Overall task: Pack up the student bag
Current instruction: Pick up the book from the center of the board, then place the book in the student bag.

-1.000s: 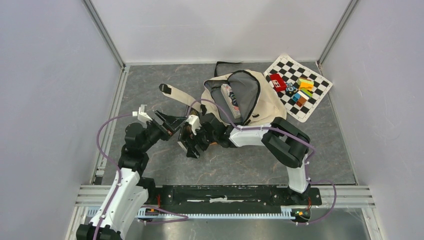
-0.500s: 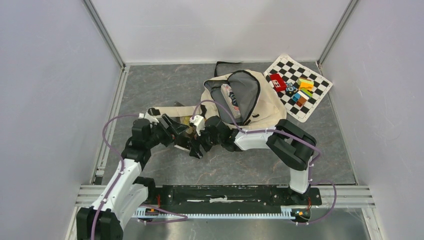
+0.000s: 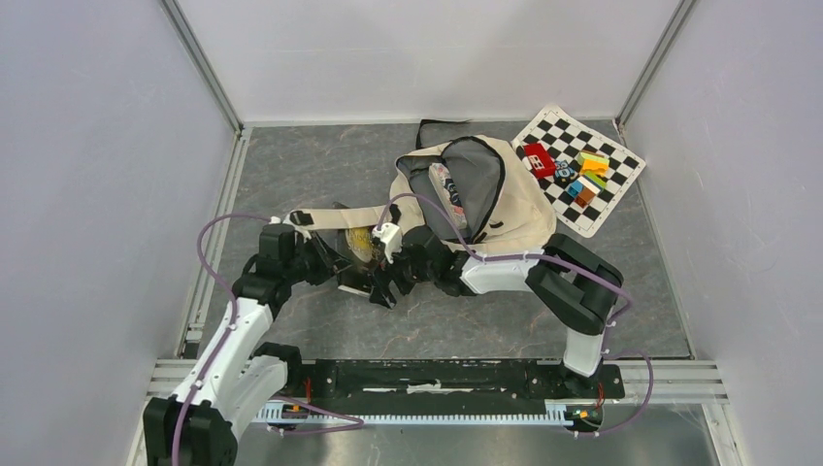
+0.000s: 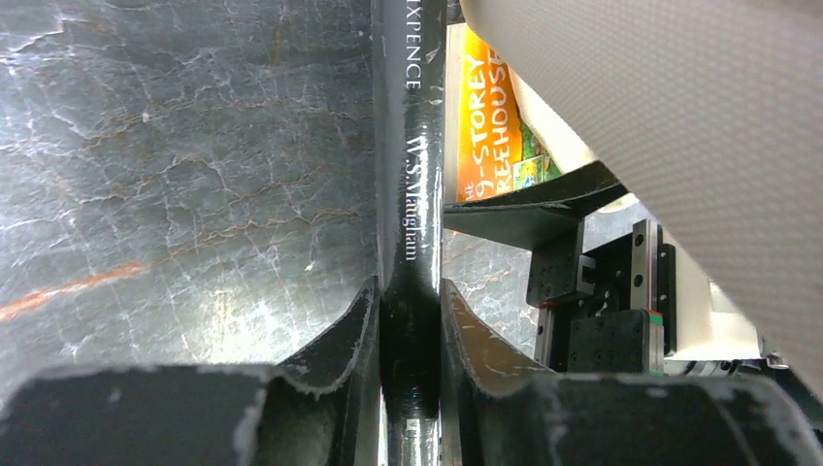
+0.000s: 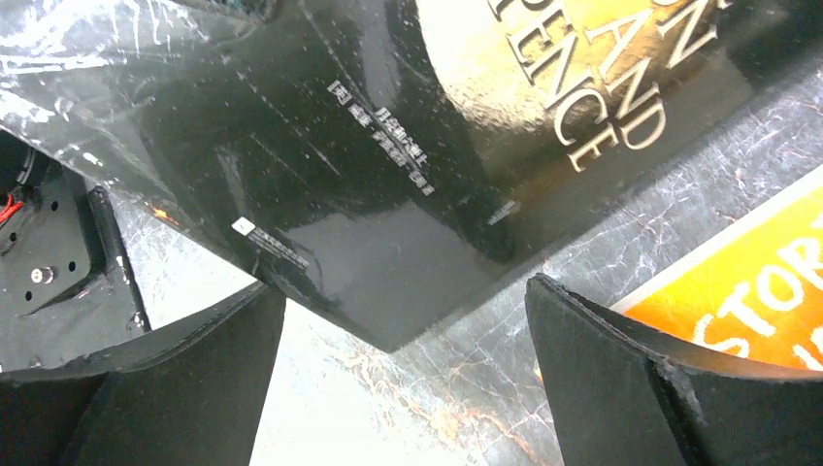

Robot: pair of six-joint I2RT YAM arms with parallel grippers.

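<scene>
Pinching the black book [image 4: 412, 194] by its spine in clamped jaws, the left gripper [image 4: 410, 291] should lift it clear of the orange book [image 4: 485, 126] and the wide-open right gripper [image 5: 398, 291] beside it, then set it down on the table to the left of the bag [image 3: 524, 209], lying open just behind them.
</scene>
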